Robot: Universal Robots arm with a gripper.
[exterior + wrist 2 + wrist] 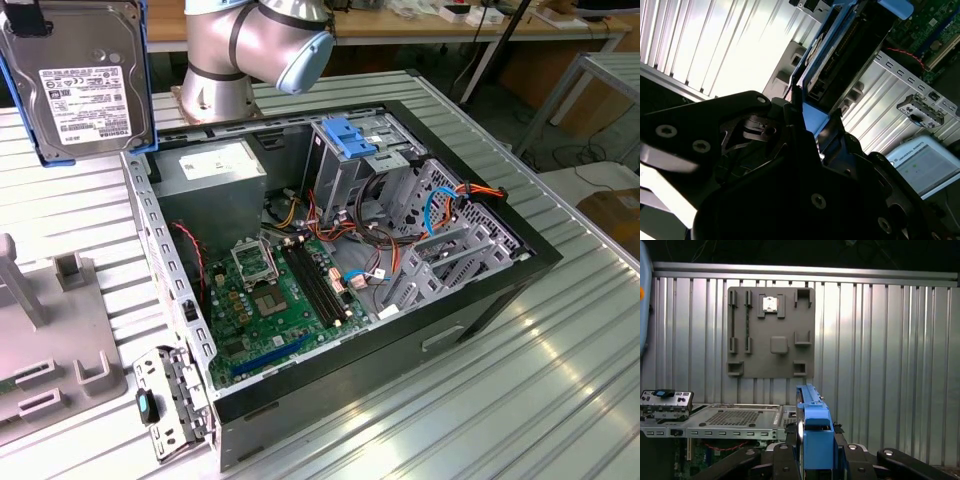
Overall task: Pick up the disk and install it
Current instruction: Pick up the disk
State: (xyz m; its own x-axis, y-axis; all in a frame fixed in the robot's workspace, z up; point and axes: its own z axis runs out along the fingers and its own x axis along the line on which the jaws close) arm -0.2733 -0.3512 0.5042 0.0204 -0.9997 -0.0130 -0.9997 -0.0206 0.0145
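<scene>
The hand (816, 452) is clamped on the disk (85, 80), its fingers (850, 460) pinching the blue rail from both sides. The disk hangs upright in the air, label facing out, well clear of the bench (560, 400). It's at the exterior view's left, up by the side wall of the open computer case (450, 340). A grey holder plate (771, 332) lies on the bench beside the case. The drive cage (340, 175) with its blue top stands inside the case.
</scene>
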